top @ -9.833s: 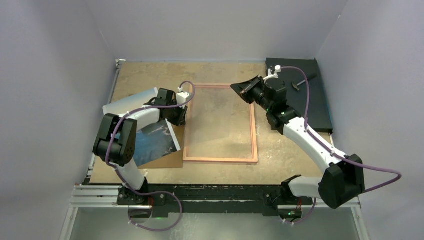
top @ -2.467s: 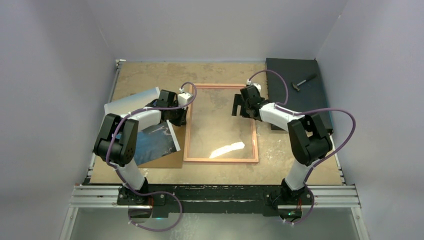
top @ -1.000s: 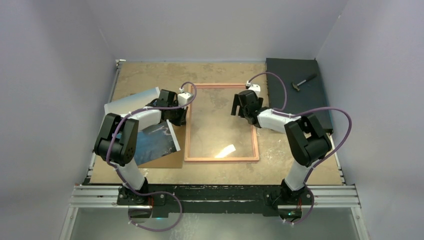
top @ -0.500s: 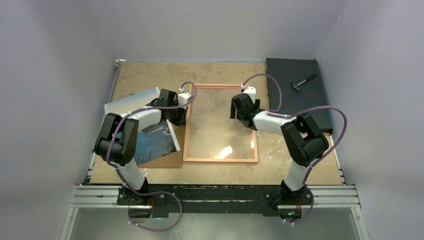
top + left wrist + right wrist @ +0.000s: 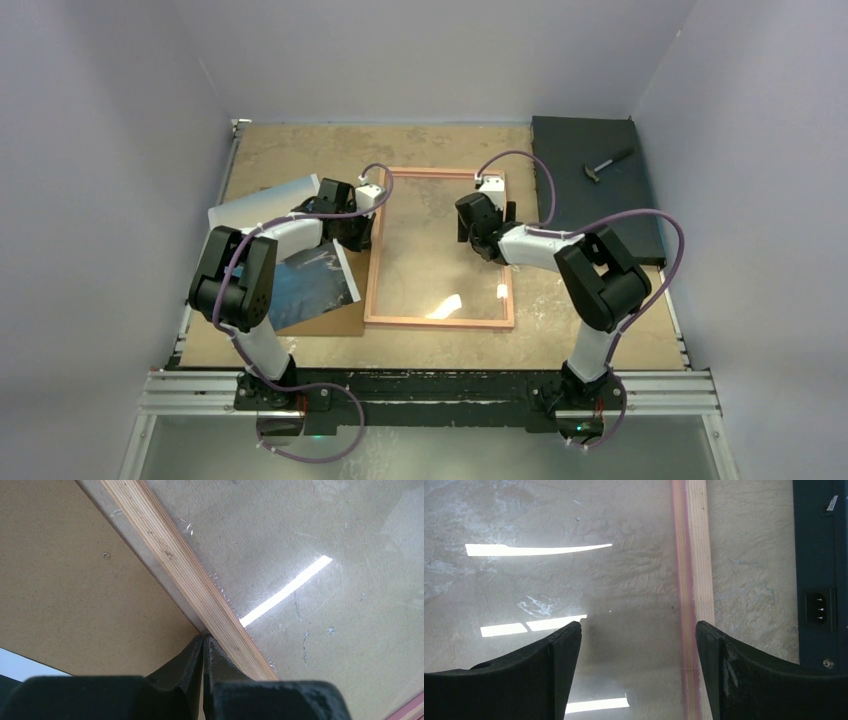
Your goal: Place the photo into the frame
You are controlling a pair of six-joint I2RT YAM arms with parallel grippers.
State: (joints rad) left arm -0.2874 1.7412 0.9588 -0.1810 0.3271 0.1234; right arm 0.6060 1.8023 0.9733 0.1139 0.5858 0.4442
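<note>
The frame (image 5: pixel 440 322) lies flat in the middle of the table, its wood-coloured rim up and its glossy pane (image 5: pixel 430 265) showing glare. My left gripper (image 5: pixel 366 233) is shut, and its tips (image 5: pixel 203 638) touch the outer edge of the frame's left rim (image 5: pixel 185 575). Over the pane near the right rim hovers my right gripper (image 5: pixel 470 215), open; in the right wrist view the gripper (image 5: pixel 639 630) has one finger over the pane and the other at the rim (image 5: pixel 694 555). The photo (image 5: pixel 310 285) lies left of the frame on a brown backing board (image 5: pixel 335 322), partly under my left arm.
A black box (image 5: pixel 600 190) sits at the back right with a small hammer-like tool (image 5: pixel 608 163) on it; its side with a power socket (image 5: pixel 819 607) shows right of the frame. Grey walls close in the table. A metal rail (image 5: pixel 430 385) runs along the near edge.
My right gripper has come down over the pane near the frame's right rim, now open. The glare on the pane has shifted. The left gripper has closed at the left rim.
</note>
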